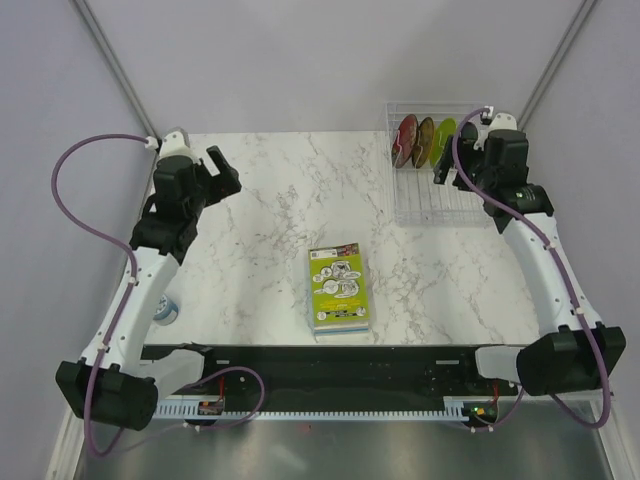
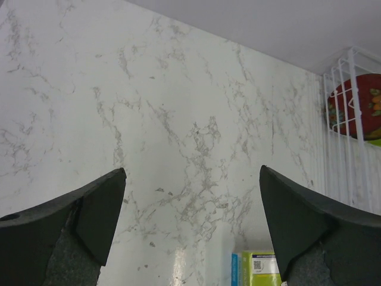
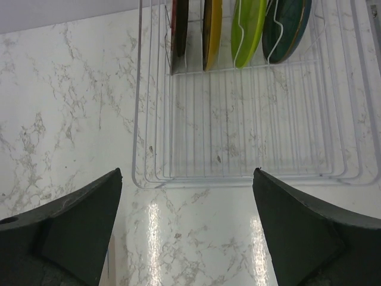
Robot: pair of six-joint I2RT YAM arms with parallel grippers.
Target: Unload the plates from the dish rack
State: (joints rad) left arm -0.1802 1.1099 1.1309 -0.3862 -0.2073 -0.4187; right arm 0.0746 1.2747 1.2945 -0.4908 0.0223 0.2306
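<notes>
The dish rack sits at the upper right of the top view, on the white marble table. Its clear ribbed floor is bare at the near end. The plates stand on edge in a row at its far end: a dark red plate, a yellow-brown plate and a lime green plate, side by side.

The right gripper hangs over the rack just beside the green plate, and its arm covers the rack's right side in the top view. In the right wrist view the right gripper has its two dark fingers spread wide at the lower corners and holds nothing. The rack's near wall lies between them and above. Along the top edge of that view the red plate, the yellow one and the green one stand in wire slots, with a fourth, dark teal plate to their right.

The left gripper is at the upper left of the top view, well apart from the rack. In the left wrist view the left gripper is also spread and empty above bare marble. The rack and the red plate show at the right edge.

A lime green book lies flat near the middle of the table, towards the lower edge. Its corner shows at the bottom of the left wrist view.
</notes>
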